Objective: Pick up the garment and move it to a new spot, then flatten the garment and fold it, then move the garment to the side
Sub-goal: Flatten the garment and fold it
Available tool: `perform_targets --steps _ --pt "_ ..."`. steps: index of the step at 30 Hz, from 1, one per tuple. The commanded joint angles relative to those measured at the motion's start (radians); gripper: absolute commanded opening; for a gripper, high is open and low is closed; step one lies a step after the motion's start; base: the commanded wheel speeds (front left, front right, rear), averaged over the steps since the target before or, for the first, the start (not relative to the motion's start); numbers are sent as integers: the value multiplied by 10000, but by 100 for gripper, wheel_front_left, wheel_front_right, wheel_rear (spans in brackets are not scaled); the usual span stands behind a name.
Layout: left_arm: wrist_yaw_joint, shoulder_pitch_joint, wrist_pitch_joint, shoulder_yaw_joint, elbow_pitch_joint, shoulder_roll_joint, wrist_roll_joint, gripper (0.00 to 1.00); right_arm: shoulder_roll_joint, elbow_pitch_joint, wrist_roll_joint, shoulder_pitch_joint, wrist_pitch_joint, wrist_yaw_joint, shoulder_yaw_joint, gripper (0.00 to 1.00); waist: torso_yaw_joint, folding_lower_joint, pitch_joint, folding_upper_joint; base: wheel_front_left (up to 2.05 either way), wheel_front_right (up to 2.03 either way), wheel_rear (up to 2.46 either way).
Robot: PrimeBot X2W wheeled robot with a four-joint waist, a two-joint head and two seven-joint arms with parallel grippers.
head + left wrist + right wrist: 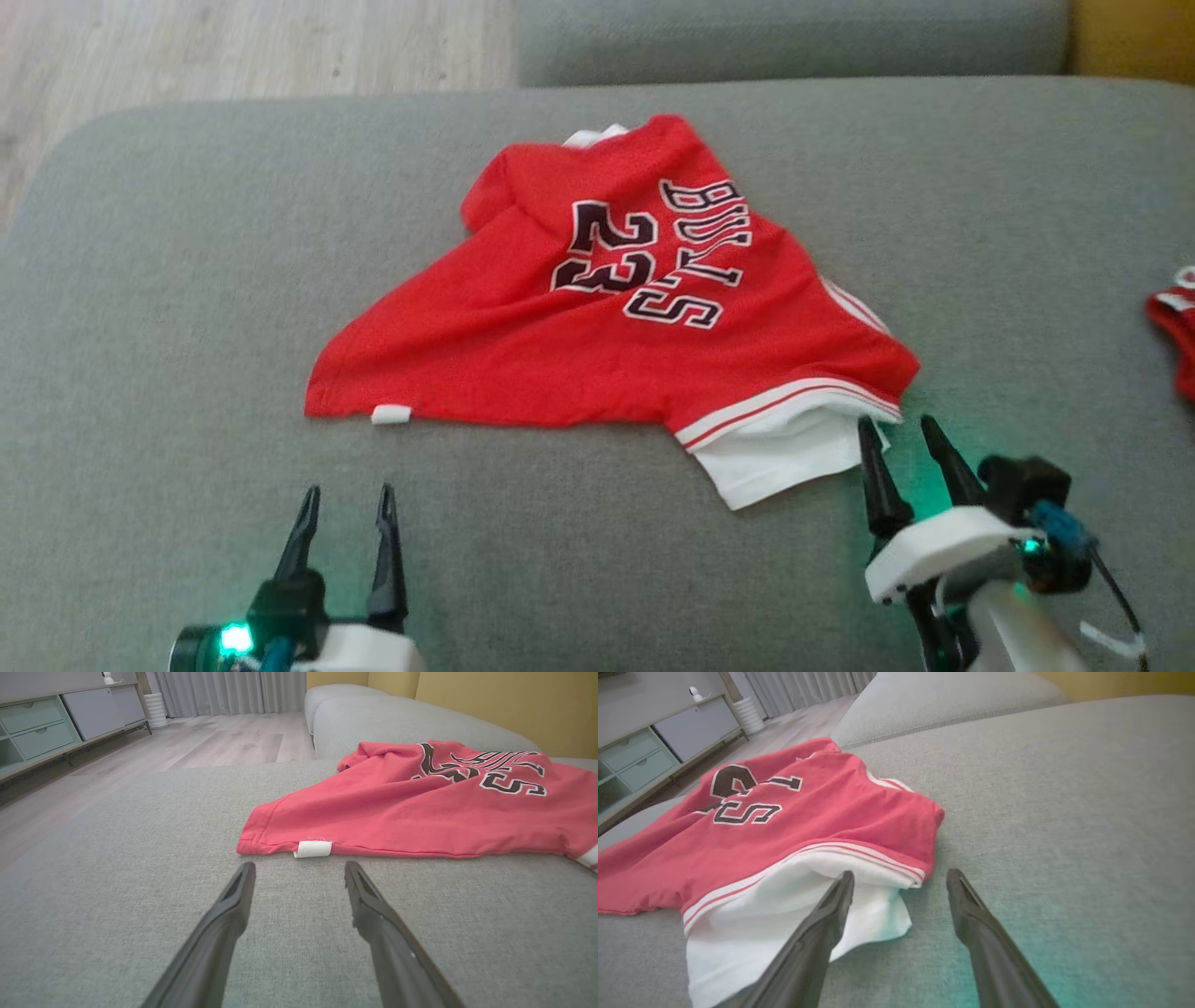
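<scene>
Both of the robot's grippers stand fully spread and hold nothing: the left gripper is poised low over the grey sofa seat, its two dark fingers pointing at the near hem of a red Bulls jersey and stopping just short of a small white tag on that hem, while the right gripper sits at the jersey's right-hand corner, where a white under-layer spills out from beneath a red-and-white striped edge. In the right wrist view one finger crosses in front of that white cloth and the other lies over bare upholstery; whether either touches the fabric cannot be told. The jersey lies rumpled near the middle of the seat, the number 23 and the word BULLS facing up, the lettering turned sideways to the head camera, a slip of white showing at its far edge. A second red garment peeks in at the right edge of the seat, well apart from the jersey. Beyond the seat lie a grey back cushion, a pale wooden floor, a low cabinet with pale green drawers, grey curtains and a yellow sofa backrest
</scene>
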State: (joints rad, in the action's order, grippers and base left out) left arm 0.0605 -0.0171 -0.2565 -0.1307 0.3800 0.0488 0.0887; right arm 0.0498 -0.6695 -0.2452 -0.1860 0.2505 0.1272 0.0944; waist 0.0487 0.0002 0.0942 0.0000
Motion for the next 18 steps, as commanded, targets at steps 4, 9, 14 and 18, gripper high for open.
perform_targets --steps 4,9,14,18 --pt "45 562 -53 103 -211 15 147 100 5 -590 256 -523 113 35 214 100 303 -2 340 0 0 0 0" --pt "88 705 -53 -32 -127 15 254 100 5 -1593 670 -668 113 35 276 100 417 -2 460 0 0 0 0" --pt "123 696 -53 -41 -87 15 356 100 5 -2439 919 -606 112 35 595 22 365 -2 462 0 0 0 0" --pt "133 691 -53 -27 -52 15 423 100 5 -2994 999 -579 107 35 655 0 236 -2 418 0 0 0 0"
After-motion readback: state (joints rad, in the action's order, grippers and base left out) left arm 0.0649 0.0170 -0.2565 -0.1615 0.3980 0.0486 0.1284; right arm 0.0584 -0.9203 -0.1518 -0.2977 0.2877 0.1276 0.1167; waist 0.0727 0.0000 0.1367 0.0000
